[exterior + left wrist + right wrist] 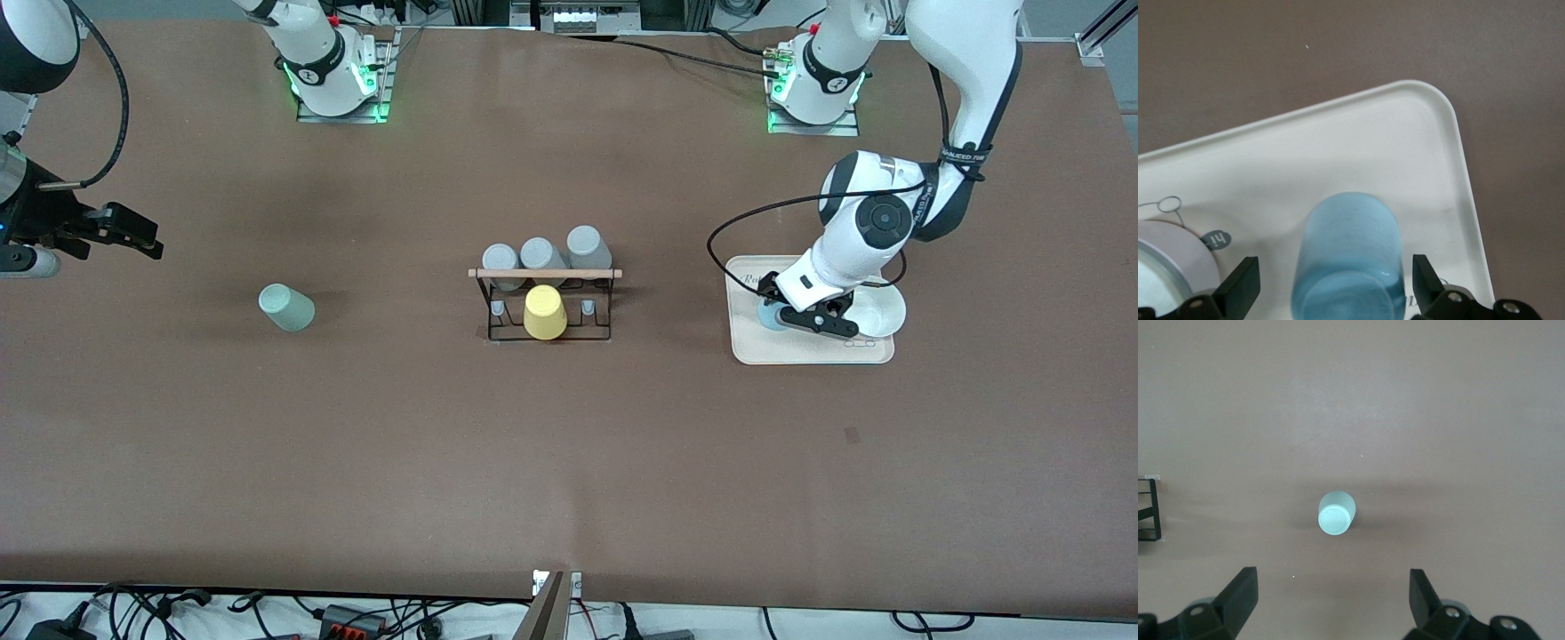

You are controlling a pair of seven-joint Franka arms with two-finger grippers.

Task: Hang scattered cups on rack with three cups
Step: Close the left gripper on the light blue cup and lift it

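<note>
The light blue cup [770, 316] stands on the beige tray [800, 353] toward the left arm's end of the table. My left gripper [794, 317] is low over the tray and open. In the left wrist view the light blue cup [1348, 257] sits between its two fingers [1241, 288], with a gap on each side. The sage green cup [286, 308] stands on the bare table toward the right arm's end. My right gripper [140, 236] is open and empty, up over the table's right-arm end. The right wrist view shows the green cup [1337, 512] well below it. The black wire rack [544, 307] stands mid-table.
The rack has a wooden rod [544, 273] across its top. It holds three grey cups [540, 256] in its row farther from the front camera and a yellow cup [544, 312] in the nearer row. A white bowl [876, 311] sits on the tray beside the blue cup.
</note>
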